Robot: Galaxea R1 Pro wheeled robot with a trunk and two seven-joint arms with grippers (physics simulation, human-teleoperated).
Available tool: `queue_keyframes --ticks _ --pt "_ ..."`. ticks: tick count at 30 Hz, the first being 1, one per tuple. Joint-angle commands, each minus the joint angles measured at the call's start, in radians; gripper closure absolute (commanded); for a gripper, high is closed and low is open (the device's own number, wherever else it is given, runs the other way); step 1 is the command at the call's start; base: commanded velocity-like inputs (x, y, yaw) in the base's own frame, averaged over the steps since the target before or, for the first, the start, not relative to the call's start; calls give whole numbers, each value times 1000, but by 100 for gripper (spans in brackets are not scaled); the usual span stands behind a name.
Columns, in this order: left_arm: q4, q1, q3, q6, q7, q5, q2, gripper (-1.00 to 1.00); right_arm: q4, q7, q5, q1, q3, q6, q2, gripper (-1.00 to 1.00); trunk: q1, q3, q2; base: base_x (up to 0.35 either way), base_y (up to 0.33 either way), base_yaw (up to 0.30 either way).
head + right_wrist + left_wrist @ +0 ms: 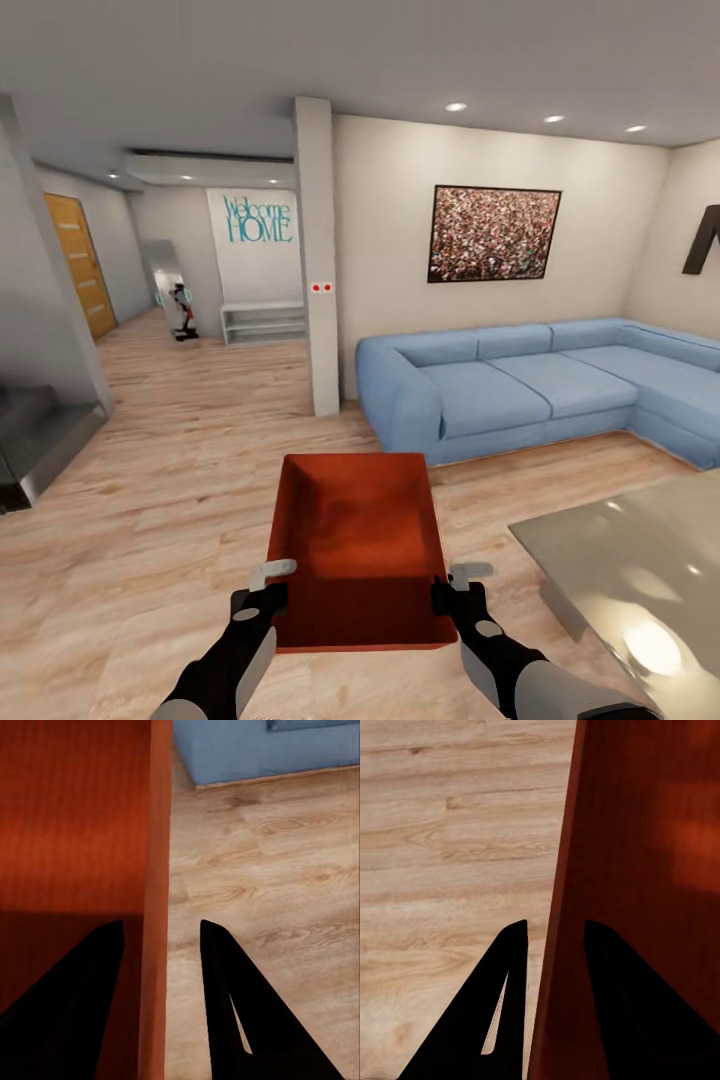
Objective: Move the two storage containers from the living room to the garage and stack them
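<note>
An orange-red bin (358,540) hangs in front of the robot above the wood floor (170,480) of the living room, open side up, its long axis running straight ahead toward the blue sofa (520,385) and the grey pillar (318,260). The left gripper (268,592) straddles the bin's left wall near the near corner (one finger inside, one outside), jaws clamped on that wall. The right gripper (452,590) grips the right wall the same way. A glass table (640,570) stands to the right.
</note>
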Motion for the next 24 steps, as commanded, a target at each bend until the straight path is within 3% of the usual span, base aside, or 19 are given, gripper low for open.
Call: queue_keyframes --ticks 1,24 --pt "-21 -1 15 5 6 3 2 100 2 -2 3 0 3 0 0 100 0 -2 -1 0 0 300" --pt "-21 -1 15 5 6 3 2 100 2 -2 3 0 3 0 0 100 0 -2 -1 0 0 300"
